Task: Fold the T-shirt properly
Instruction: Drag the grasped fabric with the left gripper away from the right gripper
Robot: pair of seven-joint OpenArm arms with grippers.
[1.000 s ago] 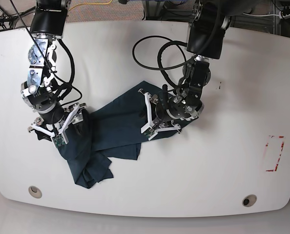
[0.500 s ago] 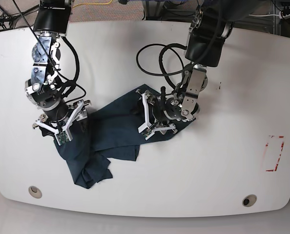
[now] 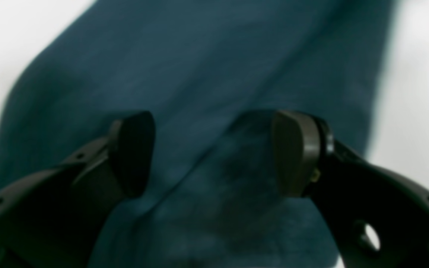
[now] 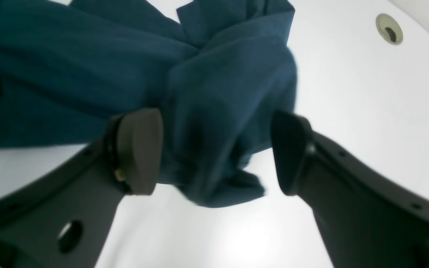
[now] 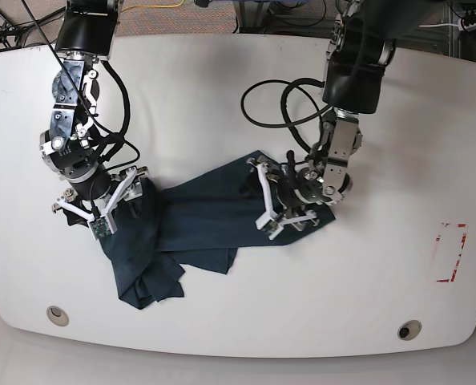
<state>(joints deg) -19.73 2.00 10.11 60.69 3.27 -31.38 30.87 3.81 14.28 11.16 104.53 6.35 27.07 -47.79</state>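
The dark navy-teal T-shirt [image 5: 198,220] lies crumpled on the white table [image 5: 358,273], running from a bunched heap at the lower left to a flatter end at the upper right. My left gripper [image 5: 265,199] is open over the shirt's right end. In the left wrist view its jaws [image 3: 214,152] stand wide apart with cloth [image 3: 199,74] beneath them. My right gripper [image 5: 112,210] is open over the shirt's left part. In the right wrist view its jaws [image 4: 214,152] straddle a raised fold of cloth [image 4: 222,111] without closing on it.
Black cables [image 5: 274,96] loop over the table behind the left arm. A red tape rectangle [image 5: 450,253] marks the table at the right. Round holes sit near the front edge at the left [image 5: 58,314] and right [image 5: 409,330]; one hole shows in the right wrist view [image 4: 388,29].
My left gripper has shifted to the right, and the shirt's upper right end has moved right with it. My right gripper has stayed over the shirt's left part, barely moving.
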